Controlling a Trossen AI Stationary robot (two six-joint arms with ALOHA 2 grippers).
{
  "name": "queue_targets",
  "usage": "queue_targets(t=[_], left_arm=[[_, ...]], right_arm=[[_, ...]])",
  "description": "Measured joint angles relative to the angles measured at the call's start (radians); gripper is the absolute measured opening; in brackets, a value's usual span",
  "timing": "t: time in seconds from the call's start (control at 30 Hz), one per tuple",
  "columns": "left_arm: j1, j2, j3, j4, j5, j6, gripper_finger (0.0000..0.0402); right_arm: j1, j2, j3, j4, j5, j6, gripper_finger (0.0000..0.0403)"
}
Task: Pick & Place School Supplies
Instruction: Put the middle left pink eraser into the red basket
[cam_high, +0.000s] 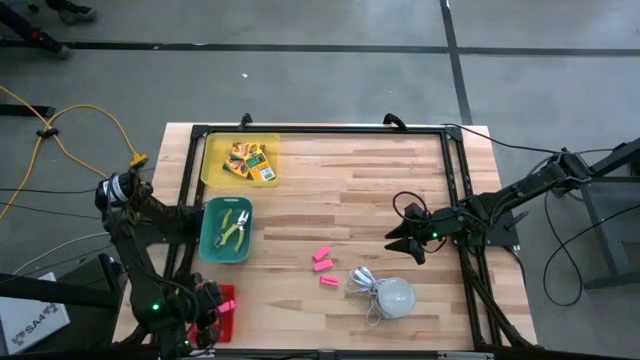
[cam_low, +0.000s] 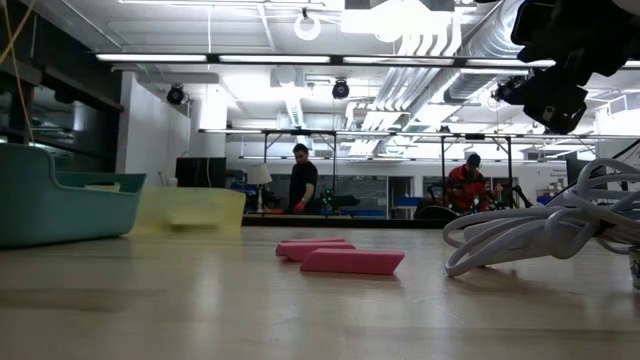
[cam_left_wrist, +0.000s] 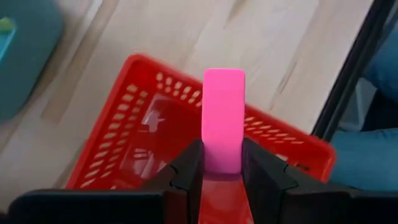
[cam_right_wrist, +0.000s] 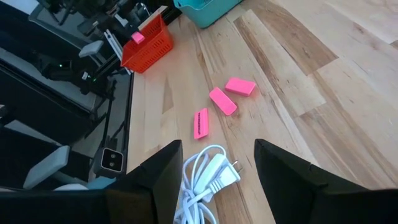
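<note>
Landmark: the red basket, at the table's near-left corner in the high view.
Left gripper: directly over the red basket, fingers pinched on one end of a pink eraser held at a slant — most of the block sticks out past the fingertips.
Right gripper: far across the table from the red basket, fingers part open, holding nothing, waiting above the white cord.
Loose erasers: three pink blocks lie flat on the bare wood between the red basket and the white dome, close together but apart.
Scissors-like tool: in the teal bin, just beyond the red basket.
Yellow-and-green boxes: in the yellow tray, further from the red basket than the teal bin.
Handling, as a judgement: the eraser looks light, slightly soft and grippy, not fragile — a pinch across its narrow sides should hold without slipping. Held by one end, it may tip on release, though the basket walls would contain it.
Views: the left wrist view shows the pinch close up and the basket's mesh floor below. The right wrist view shows the same eraser above the basket from across the table. The low view shows how flat the loose erasers sit; the basket is absent there.
</note>
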Motion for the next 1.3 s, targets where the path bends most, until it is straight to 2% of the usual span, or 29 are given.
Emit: queue_targets(t=[0.3,0.57,0.8,1.1,1.3], left_arm=[[-0.07,0.0,0.0,-0.062,0.003,-0.136,0.0088],[-0.045,0.001,-0.019,-0.062,0.026,-0.14,0.0088],[-0.002,0.001,-0.047,-0.058,0.111,-0.118,0.0088],[0.022,0.001,-0.073,-0.039,0.112,-0.095,0.0088],[0.022,0.001,-0.1,0.045,0.111,-0.084,0.0088]], right_arm=[[0.0,0.0,0.0,0.008,0.0,0.015,0.019],[0.0,0.0,0.0,0.008,0.0,0.015,0.019],[0.0,0.0,0.0,0.007,-0.003,0.015,0.019],[0.0,0.0,0.0,0.005,-0.004,-0.003,0.019],[0.0,0.0,0.0,0.003,-0.005,-0.004,0.019]])
